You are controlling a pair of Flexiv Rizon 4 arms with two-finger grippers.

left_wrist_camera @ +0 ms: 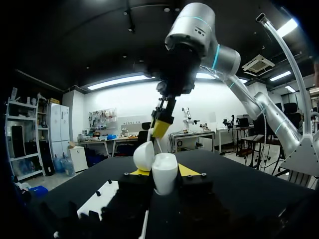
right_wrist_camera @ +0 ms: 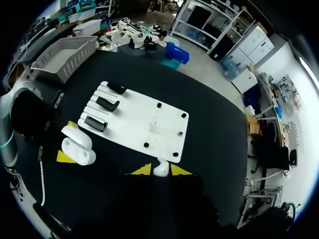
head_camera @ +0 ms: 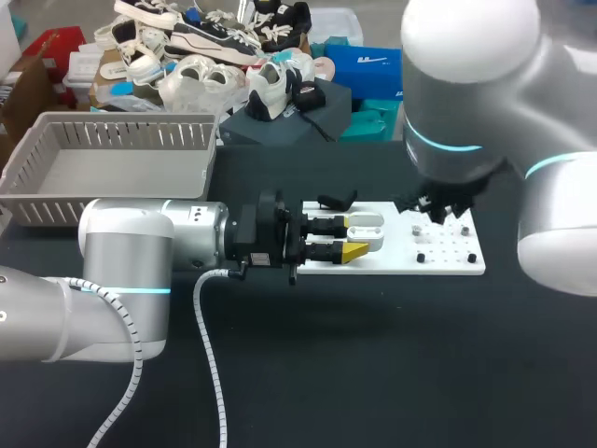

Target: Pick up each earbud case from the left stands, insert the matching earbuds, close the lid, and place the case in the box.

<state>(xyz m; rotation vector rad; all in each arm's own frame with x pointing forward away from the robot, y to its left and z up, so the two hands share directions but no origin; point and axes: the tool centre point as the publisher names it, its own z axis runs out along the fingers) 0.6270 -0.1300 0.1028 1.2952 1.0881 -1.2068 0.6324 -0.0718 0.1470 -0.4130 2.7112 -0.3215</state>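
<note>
My left gripper is shut on a white earbud case and holds it over the left end of the white board. The case's lid stands open. My right gripper is shut on a small white earbud and hangs above the board's right part, beyond and above the case. Three black stands line the board's left end. In the right wrist view the held case shows beside the board's near-left corner.
The grey slatted box sits at the table's back left, behind my left arm. Small black pegs dot the board's right half. A grey cable loops from my left arm across the black table's front.
</note>
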